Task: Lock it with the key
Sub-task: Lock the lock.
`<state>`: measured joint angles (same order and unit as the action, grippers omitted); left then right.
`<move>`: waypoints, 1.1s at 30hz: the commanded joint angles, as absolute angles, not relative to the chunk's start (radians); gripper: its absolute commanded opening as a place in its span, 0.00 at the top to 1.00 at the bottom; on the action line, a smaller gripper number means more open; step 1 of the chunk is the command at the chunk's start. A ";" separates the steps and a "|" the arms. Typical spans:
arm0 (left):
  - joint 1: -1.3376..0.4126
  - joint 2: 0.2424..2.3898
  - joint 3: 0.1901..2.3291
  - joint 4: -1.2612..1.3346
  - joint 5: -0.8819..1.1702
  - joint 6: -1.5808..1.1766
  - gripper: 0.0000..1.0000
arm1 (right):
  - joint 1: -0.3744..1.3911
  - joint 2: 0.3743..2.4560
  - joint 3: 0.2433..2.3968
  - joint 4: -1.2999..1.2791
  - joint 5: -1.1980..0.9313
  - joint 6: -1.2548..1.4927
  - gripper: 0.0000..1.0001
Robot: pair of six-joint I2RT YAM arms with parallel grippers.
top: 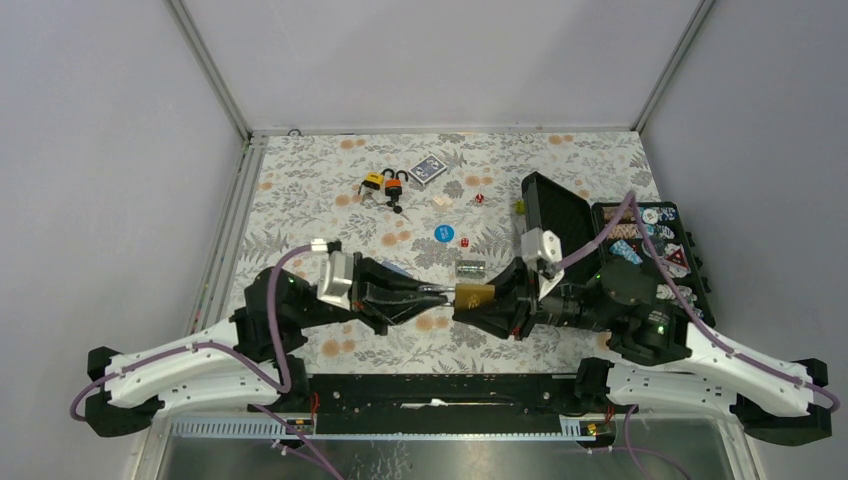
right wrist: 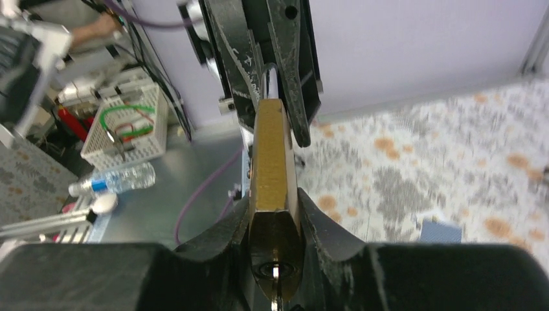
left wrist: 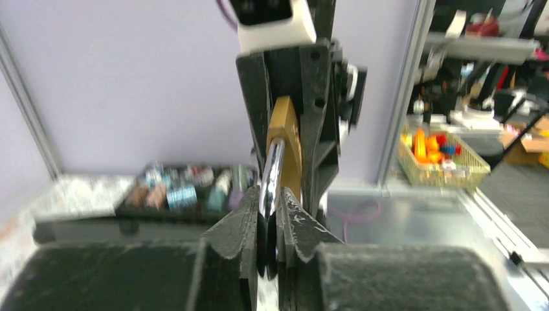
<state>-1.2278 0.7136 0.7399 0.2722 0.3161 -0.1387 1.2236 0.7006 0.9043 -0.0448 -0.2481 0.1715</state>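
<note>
Rectangular brass padlock (right wrist: pixel 274 162) over the floral-patterned table (top: pixel 300 200), right gripper (right wrist: pixel 275 217) clamped on its body, left gripper (left wrist: pixel 268 217) pinched shut on the silver shackle (left wrist: pixel 272 172) at its opposite end.

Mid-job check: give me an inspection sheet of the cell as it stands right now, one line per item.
Surface: floral-patterned tablecloth, lying flat.
Job's things: brass padlock held in the air between the arms, its silver shackle pointing towards the left arm. No key clearly seen.
Clutter: two orange padlocks, blue card box, blue round disc and red dice at the far side. An open black case is at right.
Grippers: left claw shut on the shackle. Right claw shut on the padlock body.
Cables: purple cables run along both arms, clear of the claws.
Surroundings: grey walls, metal frame posts.
</note>
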 commanded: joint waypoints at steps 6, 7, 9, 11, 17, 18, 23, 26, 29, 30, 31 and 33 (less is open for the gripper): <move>-1.341 0.898 0.685 0.165 0.371 -0.125 1.00 | 1.226 0.853 0.976 0.239 -0.200 0.108 1.00; -1.341 0.896 0.687 0.158 0.377 -0.130 1.00 | 1.226 0.836 0.970 0.234 -0.199 0.112 1.00; -1.341 0.885 0.676 0.162 0.387 -0.138 1.00 | 1.226 0.802 0.960 0.222 -0.195 0.122 1.00; -1.341 0.861 0.660 0.174 0.380 -0.144 1.00 | 1.226 0.768 0.953 0.214 -0.196 0.132 1.00; -1.341 0.790 0.618 0.244 0.358 -0.163 1.00 | 1.226 0.681 0.902 0.268 -0.197 0.178 0.87; -1.342 0.780 0.613 0.252 0.355 -0.165 1.00 | 1.226 0.670 0.890 0.285 -0.196 0.187 0.84; -1.341 0.750 0.591 0.317 0.346 -0.187 1.00 | 1.226 0.635 0.844 0.377 -0.205 0.234 0.68; -1.341 0.739 0.576 0.365 0.334 -0.197 1.00 | 1.226 0.623 0.824 0.415 -0.209 0.263 0.58; -1.341 0.738 0.571 0.391 0.324 -0.199 1.00 | 1.226 0.607 0.798 0.458 -0.212 0.296 0.51; -1.341 0.740 0.572 0.399 0.324 -0.199 1.00 | 1.226 0.605 0.791 0.467 -0.213 0.302 0.51; -1.341 0.740 0.571 0.411 0.325 -0.201 1.00 | 1.226 0.604 0.788 0.466 -0.213 0.305 0.51; -1.341 0.737 0.571 0.433 0.320 -0.204 1.00 | 1.226 0.604 0.784 0.452 -0.212 0.305 0.51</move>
